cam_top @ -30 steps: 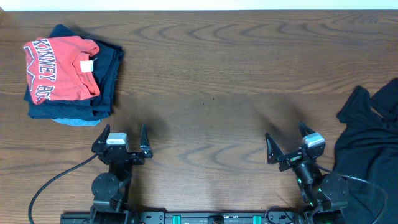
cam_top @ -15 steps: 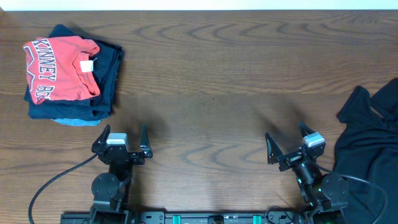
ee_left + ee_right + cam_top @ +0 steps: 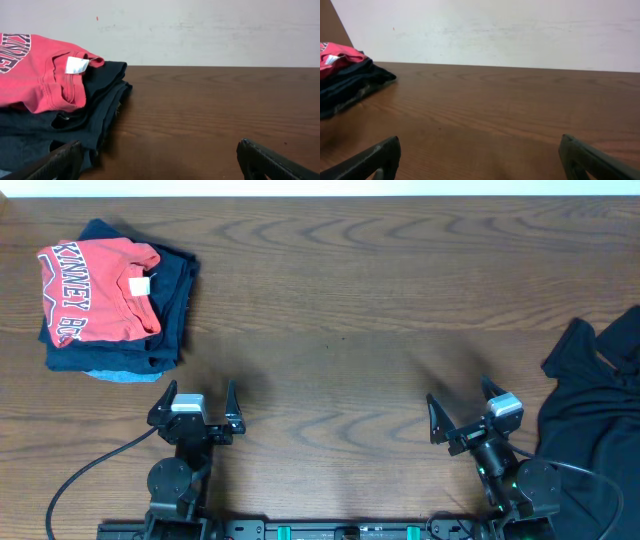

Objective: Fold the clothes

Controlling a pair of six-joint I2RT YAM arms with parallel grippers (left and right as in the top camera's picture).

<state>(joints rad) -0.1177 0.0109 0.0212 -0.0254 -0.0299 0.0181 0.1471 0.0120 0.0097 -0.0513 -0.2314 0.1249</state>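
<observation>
A folded coral-red T-shirt [image 3: 98,288] with block lettering tops a stack of folded navy garments [image 3: 170,305] at the table's far left; the left wrist view shows the red shirt [image 3: 35,75] on the dark stack [image 3: 95,110]. A crumpled black garment [image 3: 595,420] lies unfolded at the right edge. My left gripper [image 3: 197,402] stands open near the front edge, below the stack, holding nothing. My right gripper [image 3: 462,412] is open too, just left of the black garment, with bare wood between its fingers [image 3: 375,160].
The brown wooden table [image 3: 340,310] runs back to a white wall [image 3: 495,30]. A black cable [image 3: 80,480] loops from the left arm's base at the front left. A pale blue cloth edge [image 3: 120,375] peeks from under the stack.
</observation>
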